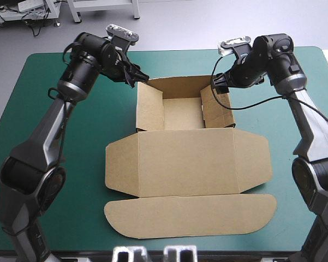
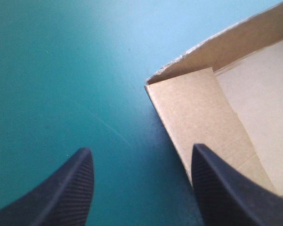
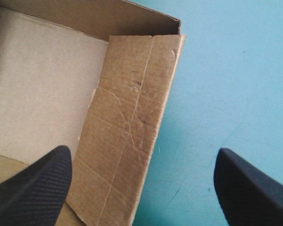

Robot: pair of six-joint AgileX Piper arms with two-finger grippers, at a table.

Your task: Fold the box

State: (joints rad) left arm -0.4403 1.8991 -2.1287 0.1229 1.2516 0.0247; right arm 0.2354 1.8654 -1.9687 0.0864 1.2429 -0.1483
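**Item:** box (image 1: 185,158), brown board, a cut sheet, part-formed.

**Location:** set at the middle of the desk (image 1: 82,207), on its teal-green cover. The tray (image 1: 181,113) is stood up at the box's far end with its walls raised. The lid (image 1: 188,164) and its rounded tuck flap (image 1: 191,215) are laid flat at the near end.

**Handling, as judged:** light. Stiff across the panels, yielding at the scored creases. Easily creased if pinched hard, as suggested by the wrinkles seen on the tray's right inner wall flap (image 3: 127,132). Likely to slide on the cover if pushed from one side only. Hold is best taken on a free edge of a wall or of the lid, close to a crease, with the tray steadied from the opposite side.

**Left gripper** (image 1: 137,77): placed at the tray's far left corner. Jaws are spread wide, the left wall's top edge lies below them, and nothing is gripped.

**Right gripper** (image 1: 218,85): placed at the tray's right wall. Jaws are spread wide astride the flap, and nothing is gripped.
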